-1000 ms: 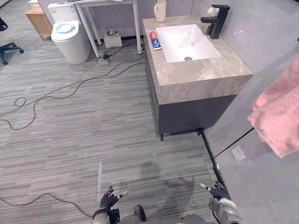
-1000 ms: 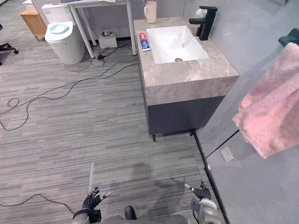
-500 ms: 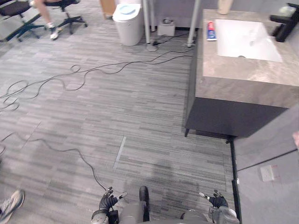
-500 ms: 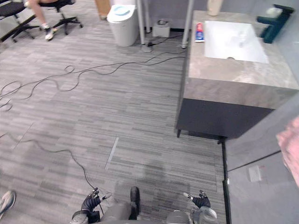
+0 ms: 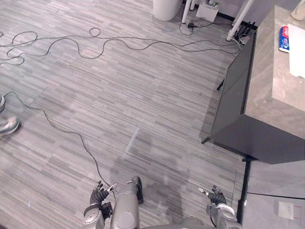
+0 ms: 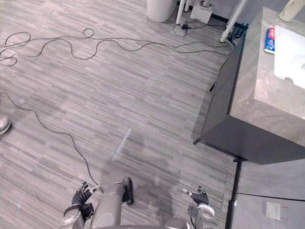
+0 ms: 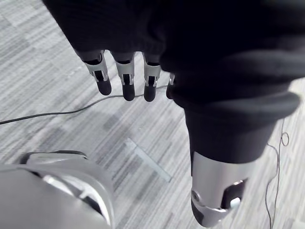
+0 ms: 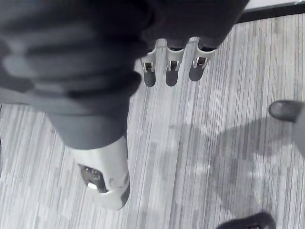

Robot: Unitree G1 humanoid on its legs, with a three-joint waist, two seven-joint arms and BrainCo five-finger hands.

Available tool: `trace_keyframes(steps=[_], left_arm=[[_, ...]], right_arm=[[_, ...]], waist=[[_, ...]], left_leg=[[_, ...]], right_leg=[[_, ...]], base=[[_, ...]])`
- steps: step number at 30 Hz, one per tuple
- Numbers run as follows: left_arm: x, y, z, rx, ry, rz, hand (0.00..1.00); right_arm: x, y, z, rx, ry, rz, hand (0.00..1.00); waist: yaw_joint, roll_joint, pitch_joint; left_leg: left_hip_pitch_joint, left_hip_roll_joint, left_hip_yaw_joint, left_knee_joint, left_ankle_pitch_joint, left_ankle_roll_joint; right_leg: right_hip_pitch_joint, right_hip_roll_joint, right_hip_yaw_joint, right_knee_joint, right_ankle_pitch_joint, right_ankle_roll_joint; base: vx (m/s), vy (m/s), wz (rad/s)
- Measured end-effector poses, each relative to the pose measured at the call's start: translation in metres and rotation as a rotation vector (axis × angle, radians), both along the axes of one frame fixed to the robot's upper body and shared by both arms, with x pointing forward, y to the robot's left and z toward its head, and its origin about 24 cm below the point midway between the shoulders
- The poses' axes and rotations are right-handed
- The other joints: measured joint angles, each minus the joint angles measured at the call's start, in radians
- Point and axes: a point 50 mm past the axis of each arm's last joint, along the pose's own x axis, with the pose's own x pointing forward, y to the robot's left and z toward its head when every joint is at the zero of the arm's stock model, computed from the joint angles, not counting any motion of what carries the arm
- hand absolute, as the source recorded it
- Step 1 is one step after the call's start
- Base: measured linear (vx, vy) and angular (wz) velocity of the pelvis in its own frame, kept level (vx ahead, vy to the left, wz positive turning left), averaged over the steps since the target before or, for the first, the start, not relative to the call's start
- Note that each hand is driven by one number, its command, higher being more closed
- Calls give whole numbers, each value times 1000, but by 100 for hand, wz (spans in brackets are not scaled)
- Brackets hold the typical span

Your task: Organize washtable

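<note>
The washtable [image 5: 279,95], a grey stone top on a dark cabinet, stands at the right edge of the eye views. On it lie a red, white and blue toothpaste tube [image 6: 270,39], a beige cup [image 6: 289,9] at the far corner and a white sink [image 6: 291,59]. My left hand [image 5: 98,193] hangs low at the bottom, open and holding nothing, its fingers [image 7: 125,81] straight over the floor. My right hand [image 5: 215,196] hangs likewise at the bottom right, fingers [image 8: 170,71] relaxed and open. Both hands are far from the washtable.
Black cables [image 5: 119,43] wind across the grey plank floor. A white toilet [image 5: 167,5] and white table legs [image 5: 240,16] stand at the far end beside the washtable. A person's shoe [image 5: 7,125] shows at the left edge. A wall socket [image 5: 286,210] sits low at the right.
The camera has swung left: the washtable has slid to the right edge and the chair with the seated person is gone. Both hands hang as before.
</note>
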Motion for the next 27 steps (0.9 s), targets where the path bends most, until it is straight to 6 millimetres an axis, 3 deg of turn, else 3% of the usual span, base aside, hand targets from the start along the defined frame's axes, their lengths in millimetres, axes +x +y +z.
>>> trace_keyframes(steps=[1, 2, 3, 6, 7, 8, 9, 10, 11, 12, 13, 14, 15, 16, 17, 19, 21, 22, 24, 27], left_arm=[[-3, 1, 0, 5, 5, -3, 0], [-5, 2, 0, 6, 8, -3, 0], [-6, 2, -1, 5, 13, -2, 0], [-7, 1, -2, 2, 19, 0, 0], [-4, -1, -2, -4, 15, -4, 0], [-1, -6, -2, -15, 6, -8, 0], [-1, -6, -2, -15, 7, -13, 0], [-1, -8, -3, -17, 14, -21, 0], [-7, -10, -7, -21, 40, -28, 0], [-10, -11, -9, -21, 52, -34, 0], [-11, -16, -11, -27, 70, -52, 0], [-11, -18, -11, -30, 71, -59, 0], [-8, -26, -12, -44, 66, -75, 0], [-9, -30, -13, -61, 67, -70, 0], [-14, -36, -16, -82, 81, -66, 0], [-12, -42, -16, -99, 70, -71, 0], [-7, -44, -12, -104, 43, -74, 0], [-4, -43, -11, -101, 29, -75, 0], [-7, -40, -11, -98, 32, -55, 0], [-9, -37, -11, -97, 35, -35, 0]], right_arm=[[1, 1, 0, -1, -2, 13, 0], [2, 2, 1, -2, -4, 20, 0], [3, 4, 1, -4, -6, 36, 0], [7, 3, 2, -4, -16, 48, 0], [7, 1, 3, -8, -21, 52, 0], [7, -1, 3, -11, -22, 54, 0], [6, -2, 3, -11, -20, 53, 0], [-1, -3, 1, -10, -4, 43, 0], [-9, -4, -2, -12, 16, 38, 0], [-14, -5, -3, -13, 27, 39, 0], [-19, -10, -4, -21, 33, 23, 0], [-20, -12, -3, -26, 33, 21, 0], [-17, -17, 0, -40, 14, 15, 0], [-14, -18, 2, -46, -3, 18, 0], [-8, -16, 6, -48, -31, 27, 0], [-2, -8, 8, -29, -61, 25, 0], [0, -4, 9, -18, -74, 25, 0], [0, -4, 9, -19, -71, 23, 0], [-3, -4, 7, -18, -57, 20, 0], [-12, -6, 2, -19, -16, 15, 0]], waist=[[-4, 11, 4], [-9, 5, -1], [-29, 19, 7], [-53, 28, 14], [-62, 34, 18], [-75, 37, 19], [-82, 37, 19], [-92, 31, 16], [-94, 18, 8], [-99, 15, 4], [-106, 24, -19], [-105, 46, -23], [-106, 70, -19], [-104, 93, -20], [-102, 118, -21], [-99, 121, -19], [-88, 118, -20], [-76, 119, -21], [-68, 118, -20], [-51, 108, -14]], left_leg=[[69, -15, 0, -57, -1, 2], [101, -22, 0, -83, 1, 4], [169, -25, 6, -125, 10, 14], [264, -22, 17, -187, 8, 17], [310, -22, 16, -225, 10, 6], [352, -22, 6, -261, 7, -12], [373, -23, -2, -276, 3, -24], [421, -31, -19, -293, -13, -57], [465, -40, -39, -292, -37, -97], [485, -40, -53, -284, -49, -117], [487, -5, -91, -218, -62, -142], [469, 15, -99, -152, -65, -153], [411, 68, -104, 37, -50, -222], [352, 115, -108, 204, 6, -288], [285, 185, -105, 408, 40, -303], [227, 241, -71, 544, 26, -277], [163, 239, -57, 525, 4, -239], [113, 232, -58, 470, -12, -210], [37, 206, -89, 339, -23, -192], [-18, 134, -228, 7, 4, -212]], right_leg=[[-50, 44, 12, 56, -40, 8], [-72, 69, 9, 64, -62, 8], [-119, 125, -41, 30, -114, -10], [-199, 207, -142, -173, -134, -27], [-233, 247, -175, -317, -102, -38], [-254, 283, -186, -489, -24, -44], [-255, 295, -188, -575, 25, -39], [-255, 308, -190, -689, 99, -46], [-250, 307, -168, -731, 133, -68], [-246, 305, -146, -722, 186, -122], [-247, 305, -141, -652, 251, -177], [-249, 312, -150, -630, 254, -184], [-214, 335, -170, -611, 230, -209], [-181, 364, -159, -613, 206, -218], [-128, 403, -141, -625, 178, -226], [-41, 437, -89, -642, 138, -230], [33, 452, -25, -693, 121, -227], [65, 461, 31, -723, 115, -223], [105, 465, 96, -747, 105, -207], [159, 461, 199, -745, 64, -177]], base=[[355, 160, -8], [436, 131, 2], [309, 56, 9], [399, 55, 2], [441, 51, 17], [560, 42, 27], [590, -3, 43], [516, -37, 46], [553, -94, 44], [586, -133, 50], [584, -161, 42], [584, -171, 38], [599, -172, -1], [718, -153, -39], [591, -92, -60], [521, -42, -82], [434, -20, -96], [281, 12, -93], [344, 92, -112], [346, 195, -101]])
